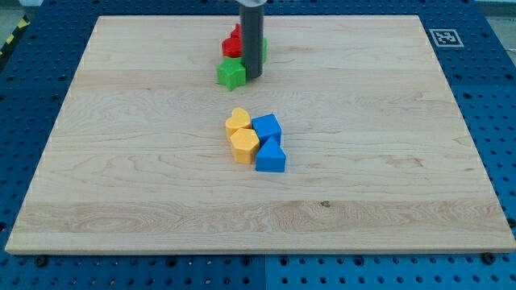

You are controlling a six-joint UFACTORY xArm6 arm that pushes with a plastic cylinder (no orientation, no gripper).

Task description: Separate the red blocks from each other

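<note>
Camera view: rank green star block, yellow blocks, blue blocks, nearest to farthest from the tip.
1. Green star block: touching or nearly touching my tip, on its view's-left side.
2. Yellow blocks: toward the view's bottom, mid-board.
3. Blue blocks: beside the yellows on the view's right; too close to the yellows to call firmly.

The table is pale wood with visible grain running across it, a smooth matt finish and a small dark knot. Around it lies a blue perforated surface, metal or plastic I cannot tell. The rod is dark, smooth, faintly sheened, like metal or hard plastic, down to my tip. The blocks look like smooth matt painted wood or plastic: the green block just beside my tip, the red blocks behind it, the yellow blocks and blue blocks nearer the view's bottom.
</note>
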